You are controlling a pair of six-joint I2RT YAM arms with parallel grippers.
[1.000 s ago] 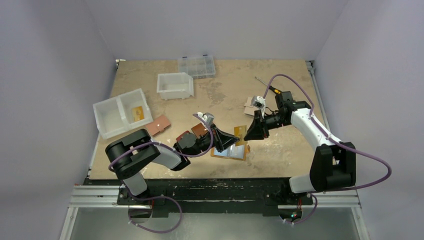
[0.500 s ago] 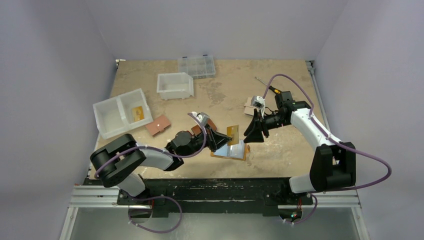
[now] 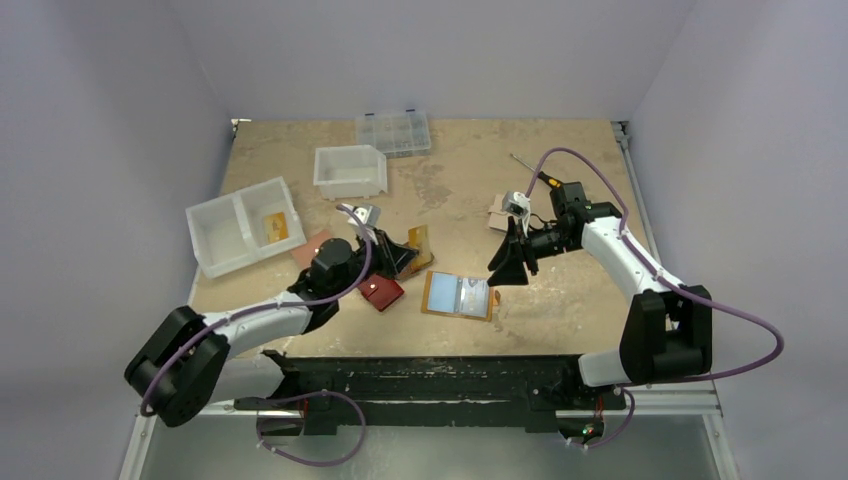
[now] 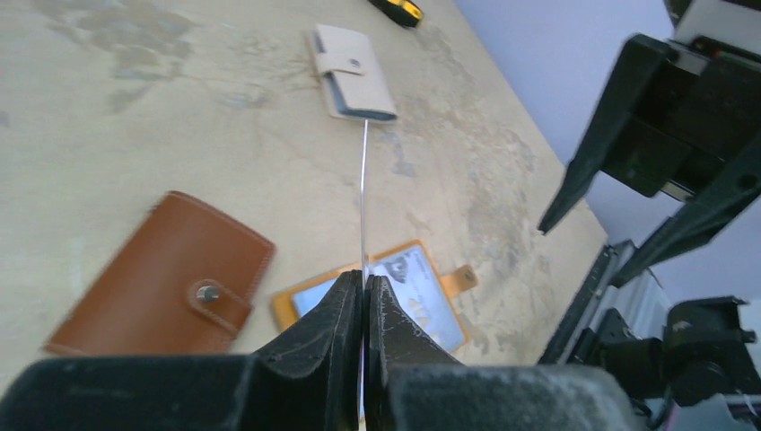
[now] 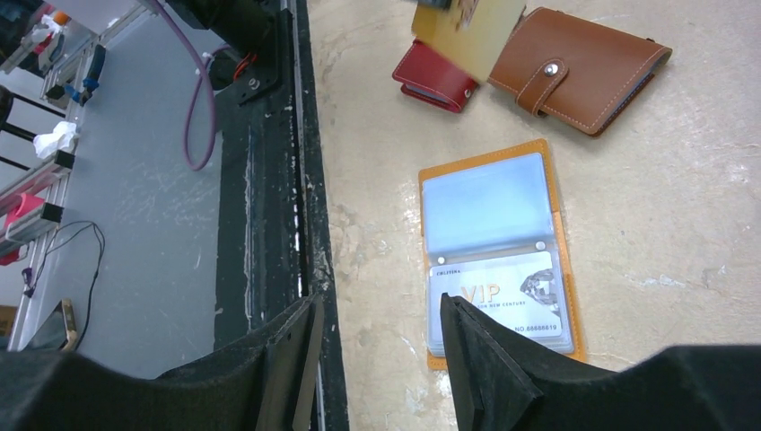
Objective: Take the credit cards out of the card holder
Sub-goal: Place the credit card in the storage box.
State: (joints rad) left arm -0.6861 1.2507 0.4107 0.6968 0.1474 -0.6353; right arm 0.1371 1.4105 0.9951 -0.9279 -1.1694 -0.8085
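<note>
**Left pincer [image 3: 408, 250] clamped on one card, right pincer [image 3: 506, 270] open beside the card holder [image 3: 459, 296]**

Top view: card holder lay open and flat on the counter [image 3: 450, 165], near the front edge, between the two arms. Left pincer sat up-left of it and apart from it, shut on a yellow-orange card [image 3: 418, 240] held clear of the counter. Dark red wallet [image 3: 382, 293] lay just below that pincer. Brown wallet [image 3: 312, 250] was partly hidden behind the left arm. Right pincer hung just off the holder's right end, jaws apart, nothing in them. Two white bins [image 3: 222, 238] and a clear organizer box [image 3: 393, 132] stood further back.

Left wrist: fingers [image 4: 336, 310] were pressed together on the card, seen edge-on as a thin line. Below lay the brown wallet, snap tab shut, and part of the open holder with its tab pointing right. Beige wallet [image 4: 353, 72] lay farther off.

Right wrist: fingers [image 5: 287, 355] stood well apart, empty. The open holder lay beneath, a whitish VIP card [image 5: 498, 296] in its nearer clear pocket; the farther pocket looked pale blue, contents unclear. The held card showed at the top edge, above the red and brown wallets.
</note>
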